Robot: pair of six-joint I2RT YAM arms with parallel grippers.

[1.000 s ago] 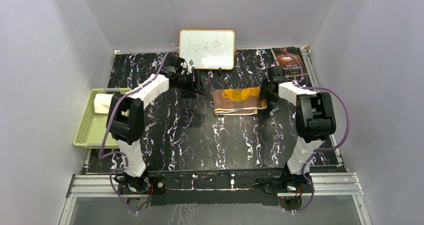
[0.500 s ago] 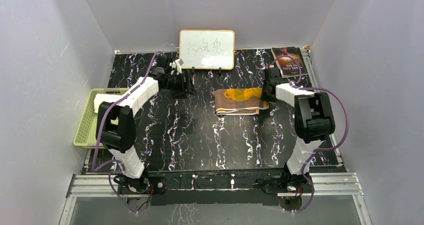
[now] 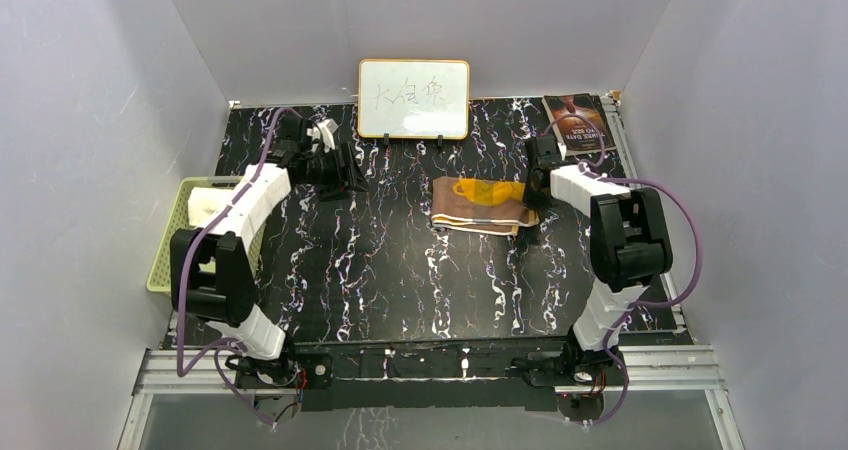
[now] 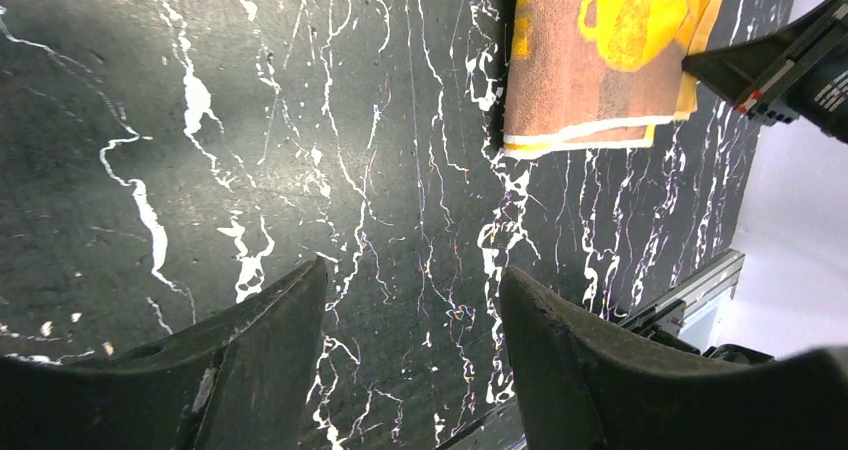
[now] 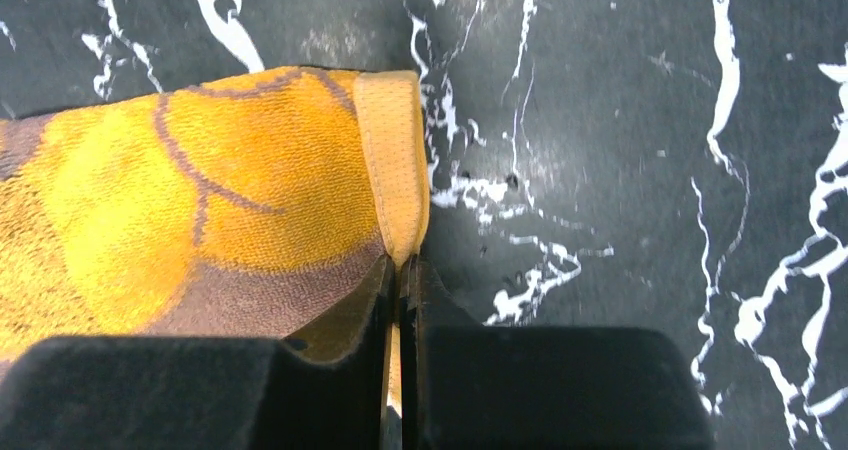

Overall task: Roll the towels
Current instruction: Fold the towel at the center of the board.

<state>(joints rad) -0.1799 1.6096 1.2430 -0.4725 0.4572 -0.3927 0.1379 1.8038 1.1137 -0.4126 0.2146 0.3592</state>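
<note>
**While one cloth is pinched, the other is seen in the basket**

As the right gripper (image 5: pixel 400 270) is pressed together, the hemmed edge of the orange-and-brown cloth (image 5: pixel 200 220) is pinched between its fingers. The rest of the cloth is laid flat on the dark marbled surface (image 5: pixel 620 150), ahead of the fingertips and off to one side. In the left wrist view, pale layered edges are shown along one side of the cloth.

The left gripper (image 4: pixel 415 280) is held spread, with nothing between its fingers and only bare surface beneath it. The orange-and-brown cloth is seen ahead of this gripper and off to one side, well apart from it.

The cream towel (image 3: pixel 207 205) is bundled at the far end of the pale green basket (image 3: pixel 170 260). The basket is set beside the edge of the surface, behind the left gripper and well apart from it.
</note>
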